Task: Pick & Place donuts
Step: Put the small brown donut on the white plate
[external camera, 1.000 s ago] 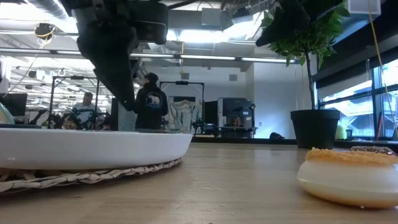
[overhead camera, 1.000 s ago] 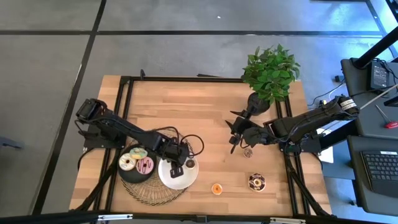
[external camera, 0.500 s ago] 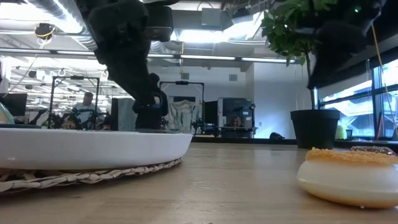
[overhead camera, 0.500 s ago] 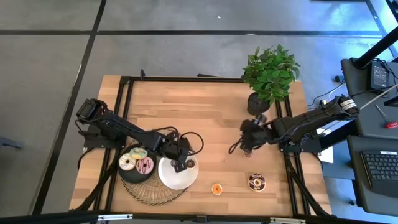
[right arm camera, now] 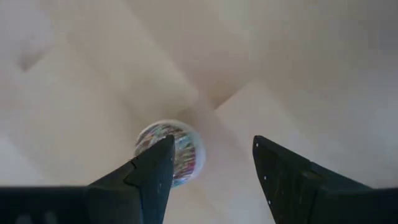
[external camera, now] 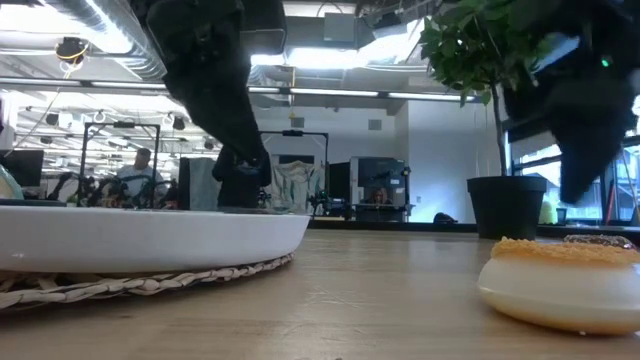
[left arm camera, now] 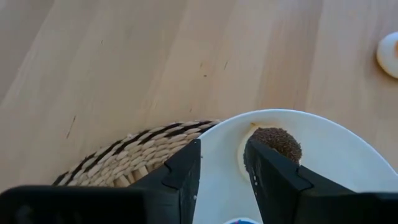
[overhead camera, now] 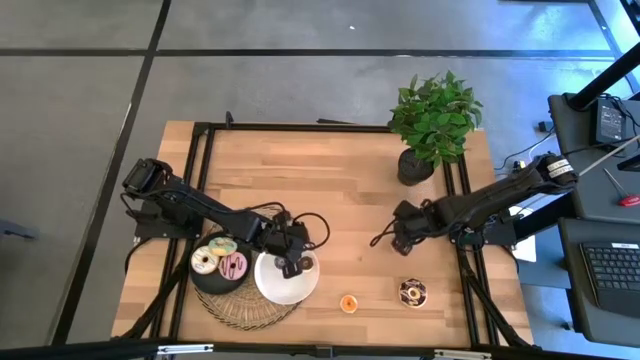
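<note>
Three donuts with white, pink and green icing [overhead camera: 222,258] lie on a black plate [overhead camera: 200,282]. A brown donut [left arm camera: 273,144] lies on the white plate [overhead camera: 275,290]. My left gripper [left arm camera: 222,149] hovers open over this plate, one fingertip just in front of the brown donut; I cannot tell whether they touch. An orange donut [overhead camera: 348,303] and a dark sprinkled one [overhead camera: 412,292] rest on the table. My right gripper [right arm camera: 211,146] points down, open, over a small sprinkled donut [right arm camera: 169,151], which lies beside one finger. In the high view that gripper [overhead camera: 400,240] hides this donut.
Both plates sit on a round woven mat [overhead camera: 245,310] at the near left. A potted plant [overhead camera: 432,120] stands at the far right, close behind my right arm. Bare wood lies in the middle and far left of the table [overhead camera: 300,170].
My right gripper has swung from beside the plant pot toward the near edge, turned to point down, and come over the small sprinkled donut on the table. My left gripper has shifted a little over the white plate, toward the brown donut.
</note>
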`<action>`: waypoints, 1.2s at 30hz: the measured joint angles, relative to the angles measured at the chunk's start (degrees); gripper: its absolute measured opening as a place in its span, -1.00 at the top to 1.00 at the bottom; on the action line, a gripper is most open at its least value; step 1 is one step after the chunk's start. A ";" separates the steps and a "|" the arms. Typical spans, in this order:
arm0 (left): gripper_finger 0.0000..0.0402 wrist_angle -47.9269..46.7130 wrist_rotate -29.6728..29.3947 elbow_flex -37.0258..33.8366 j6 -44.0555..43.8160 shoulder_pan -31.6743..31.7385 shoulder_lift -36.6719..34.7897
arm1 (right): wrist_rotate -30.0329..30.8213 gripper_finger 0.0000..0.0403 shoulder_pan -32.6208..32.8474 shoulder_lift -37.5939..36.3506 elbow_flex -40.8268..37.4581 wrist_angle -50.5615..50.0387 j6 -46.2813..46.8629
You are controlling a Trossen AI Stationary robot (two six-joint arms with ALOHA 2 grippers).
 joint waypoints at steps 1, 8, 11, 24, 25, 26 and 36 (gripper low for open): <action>0.37 0.07 0.00 0.00 0.33 0.02 0.00 | -1.74 -0.08 -0.01 0.00 -1.54 2.71 0.00; 0.38 0.09 0.00 0.00 1.22 0.02 0.00 | -6.71 -0.06 -0.01 0.00 -8.18 12.55 0.01; 0.38 0.09 0.00 0.00 1.22 0.02 0.00 | -6.80 0.04 0.01 0.00 -8.83 12.98 0.00; 0.39 0.22 -1.42 0.00 -1.00 0.01 0.02 | -4.79 0.95 0.03 0.00 -8.62 13.39 -1.71; 0.40 0.72 -2.59 0.00 -0.98 0.00 0.04 | -2.82 0.94 0.00 0.00 -8.16 13.63 -2.35; 0.40 1.67 -4.07 0.00 -0.96 0.10 0.04 | -0.50 0.94 -0.09 0.00 -7.57 14.45 -3.44; 0.45 20.93 -15.44 0.00 1.18 4.32 0.04 | 17.36 0.97 -3.02 -0.02 -2.02 36.28 -29.97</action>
